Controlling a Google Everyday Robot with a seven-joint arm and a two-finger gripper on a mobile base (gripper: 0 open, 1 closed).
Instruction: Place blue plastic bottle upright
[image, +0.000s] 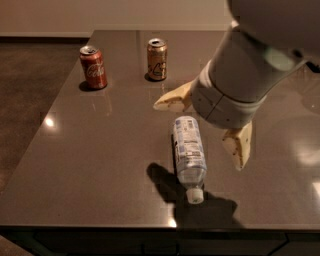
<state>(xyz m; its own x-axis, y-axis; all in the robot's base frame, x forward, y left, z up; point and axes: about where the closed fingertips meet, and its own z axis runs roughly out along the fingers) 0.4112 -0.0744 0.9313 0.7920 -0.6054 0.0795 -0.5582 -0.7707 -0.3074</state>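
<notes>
Bottle: the blue plastic bottle (189, 150) lies flat on its side on the dark table (100, 150), white cap (195, 195) pointing at the near edge, base end pointing away.
Claw: the gripper (198, 135) hangs right over the bottle's far half, tan fingers (239, 147) splayed wide to either side, nothing in its grasp.
Handling: I judge it thin-walled, light and smooth, so it will likely dent under a hard squeeze and roll if nudged.
Best hold: across the labelled middle, where the body is widest and the wrap offers some grip; the narrow neck looks a poorer bet.
Neighbours: red cola can (93, 67) and gold soda can (157, 59) stand well apart at the back.
Hidden: the wrist does not cover the bottle's base end; fill level unclear; finger height above the table cannot be told; arm cut off top right.
</notes>
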